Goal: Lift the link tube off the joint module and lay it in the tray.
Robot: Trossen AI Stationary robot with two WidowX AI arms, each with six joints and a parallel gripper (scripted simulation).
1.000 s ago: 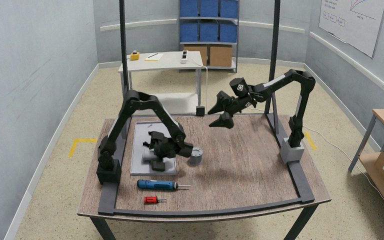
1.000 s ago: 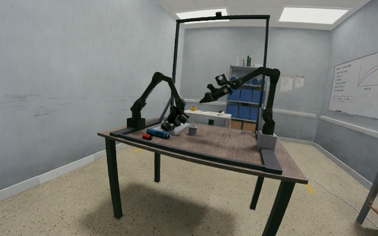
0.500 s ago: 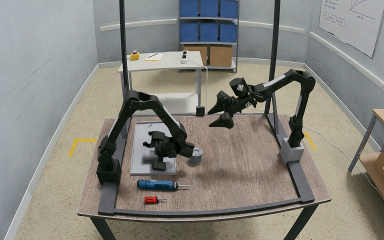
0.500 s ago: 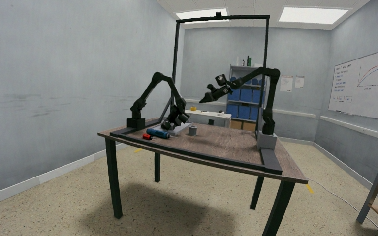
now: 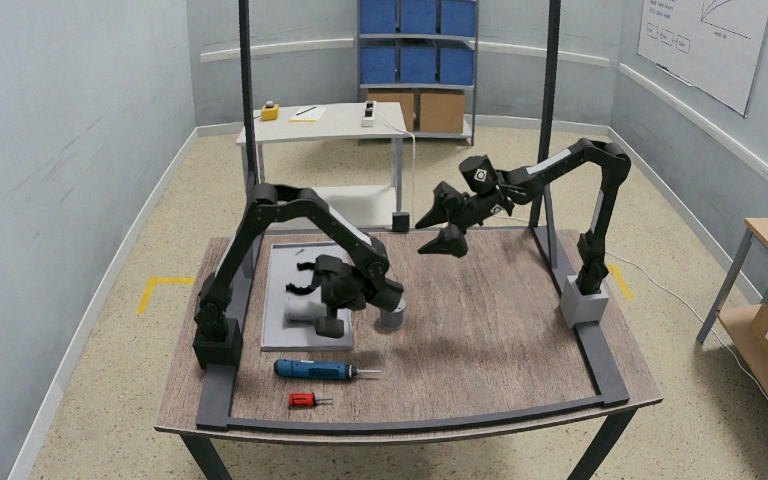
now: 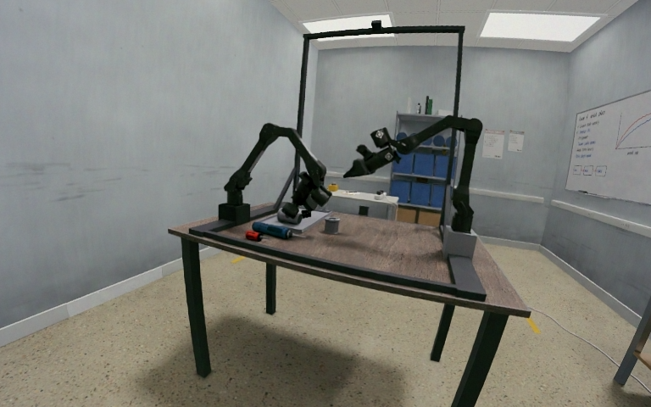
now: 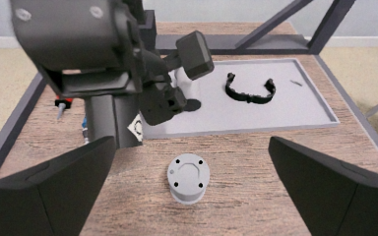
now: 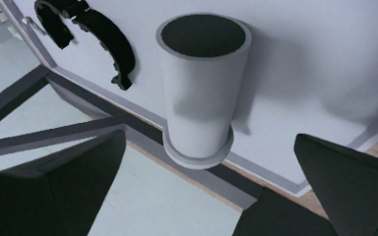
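The white link tube point(image 5: 305, 309) lies on its side in the grey tray point(image 5: 295, 283), apart from the joint module. In the right wrist view the tube point(image 8: 202, 84) has its flanged end at the tray's rim. My right gripper point(image 5: 318, 300) hovers just over it, open, with its fingers to either side of the tube and not touching it. The grey joint module point(image 5: 392, 315) stands upright on the table beside the tray and also shows in the left wrist view point(image 7: 188, 178). My left gripper point(image 5: 421, 237) is open and empty, high above the table's middle.
A black clamp ring point(image 7: 250, 90) and a small screw point(image 7: 296, 83) lie at the tray's far end. A blue screwdriver point(image 5: 317, 369) and a red one point(image 5: 302, 400) lie near the table's front edge. A dark frame rail point(image 5: 412, 423) runs around the table.
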